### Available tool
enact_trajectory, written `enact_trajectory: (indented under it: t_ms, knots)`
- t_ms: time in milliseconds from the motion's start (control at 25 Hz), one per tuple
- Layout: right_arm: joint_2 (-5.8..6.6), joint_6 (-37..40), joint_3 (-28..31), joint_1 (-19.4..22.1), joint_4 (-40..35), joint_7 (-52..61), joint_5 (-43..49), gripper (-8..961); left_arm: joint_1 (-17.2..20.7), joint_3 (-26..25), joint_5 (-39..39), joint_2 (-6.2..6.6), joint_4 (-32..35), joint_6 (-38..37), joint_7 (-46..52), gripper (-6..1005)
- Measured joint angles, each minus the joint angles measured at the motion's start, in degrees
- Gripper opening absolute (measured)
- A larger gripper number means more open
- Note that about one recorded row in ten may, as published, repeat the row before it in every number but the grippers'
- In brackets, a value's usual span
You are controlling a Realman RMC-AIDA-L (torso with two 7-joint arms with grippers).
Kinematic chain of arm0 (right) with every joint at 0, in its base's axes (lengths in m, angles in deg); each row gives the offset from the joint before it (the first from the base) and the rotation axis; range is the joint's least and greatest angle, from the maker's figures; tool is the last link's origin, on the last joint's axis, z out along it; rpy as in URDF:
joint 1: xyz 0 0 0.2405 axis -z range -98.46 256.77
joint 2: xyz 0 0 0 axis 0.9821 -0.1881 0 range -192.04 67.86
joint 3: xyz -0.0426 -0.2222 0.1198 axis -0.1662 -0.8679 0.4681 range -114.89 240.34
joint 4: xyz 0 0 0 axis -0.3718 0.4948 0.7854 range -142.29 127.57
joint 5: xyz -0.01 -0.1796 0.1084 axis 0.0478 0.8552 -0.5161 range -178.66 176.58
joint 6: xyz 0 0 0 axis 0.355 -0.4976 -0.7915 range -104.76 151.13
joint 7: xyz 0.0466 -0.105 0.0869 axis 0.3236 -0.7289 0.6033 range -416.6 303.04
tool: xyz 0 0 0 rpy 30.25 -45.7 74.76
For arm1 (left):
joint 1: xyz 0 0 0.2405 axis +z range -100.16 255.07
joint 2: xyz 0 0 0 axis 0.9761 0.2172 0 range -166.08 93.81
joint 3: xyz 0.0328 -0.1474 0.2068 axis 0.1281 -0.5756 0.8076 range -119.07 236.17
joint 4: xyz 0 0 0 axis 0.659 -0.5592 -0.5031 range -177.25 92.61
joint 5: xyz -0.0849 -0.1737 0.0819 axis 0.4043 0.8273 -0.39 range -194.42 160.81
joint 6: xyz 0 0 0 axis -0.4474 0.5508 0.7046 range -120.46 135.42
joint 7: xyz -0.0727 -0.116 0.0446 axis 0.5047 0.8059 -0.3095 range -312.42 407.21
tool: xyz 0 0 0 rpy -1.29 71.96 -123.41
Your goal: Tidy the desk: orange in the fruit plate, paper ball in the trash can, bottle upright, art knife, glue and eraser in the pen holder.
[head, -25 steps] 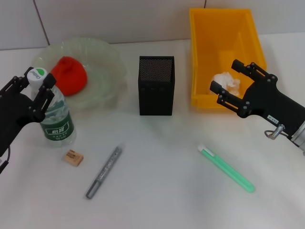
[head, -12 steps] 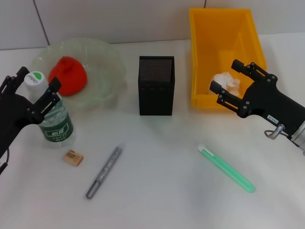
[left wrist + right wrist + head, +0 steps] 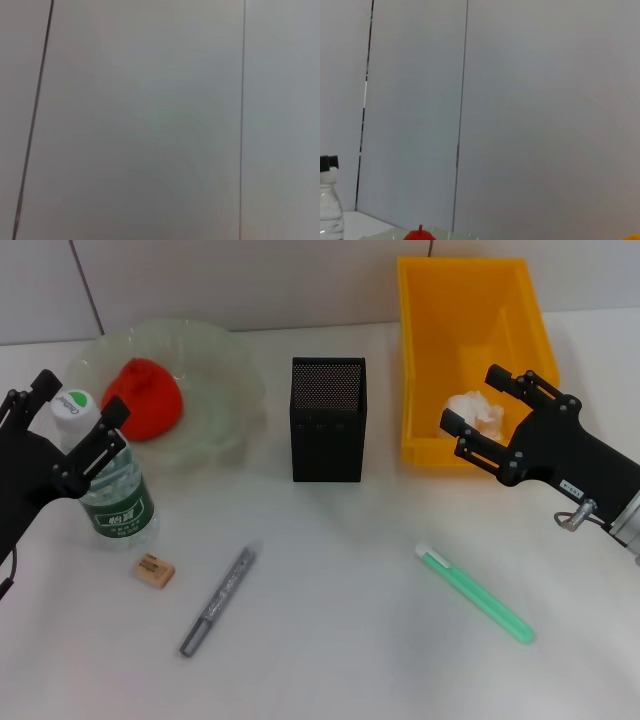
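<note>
We can read no text for certain: the bottle [image 3: 112,485] has a green label with white marks, and its cap [image 3: 72,405] has a green logo, both illegible.

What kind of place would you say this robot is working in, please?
Probably a staged desk-tidying test bench, not a real office: a bare white table against a tiled wall, with a mesh pen holder, a yellow bin and scattered stationery.

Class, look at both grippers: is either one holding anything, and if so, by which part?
Nothing is held. The left gripper stands open around the upright bottle near its cap, fingers apart from it. The right gripper hovers open over the yellow bin.
</note>
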Motion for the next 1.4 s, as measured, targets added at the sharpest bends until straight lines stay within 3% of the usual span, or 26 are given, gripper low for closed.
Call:
enact_trajectory:
  t_ms: [720, 840, 920, 1000, 1160, 1200, 1400]
  knots:
    - [0.08, 0.10, 0.00, -0.09, -0.02, 0.00, 0.00, 767, 0.60, -0.42, 0.33, 0.22, 0.29, -4.61, 0.04, 855]
    - [0.09, 0.11, 0.00, -0.09, -0.06, 0.06, 0.00, 767, 3.61, -0.33, -0.23, 0.95, 6.09, -7.74, 3.06, 855]
    - [0.10, 0.17, 0.00, -0.10, -0.20, 0.46, 0.00, 767, 3.61, -0.33, -0.23, 0.95, 6.09, -7.74, 3.06, 854]
    - [0.14, 0.20, -0.01, -0.22, -0.49, 1.26, 0.03, 767, 3.36, -0.12, -2.02, 2.11, 7.00, -7.58, 5.33, 854]
    - [0.27, 0.10, -0.08, -0.39, -0.73, 2.25, 1.07, 767, 3.03, -0.16, -2.70, 2.68, 7.07, -7.55, 5.51, 851]
    - [0.28, 0.10, -0.08, -0.41, -0.79, 2.27, 1.50, 767, 2.45, -0.29, -4.43, 3.73, 8.16, -6.49, 7.41, 851]
    - [0.27, 0.51, -0.09, -0.26, -4.27, 5.84, 6.54, 767, 2.17, -0.66, -8.31, 4.84, 11.73, -3.28, 10.21, 849]
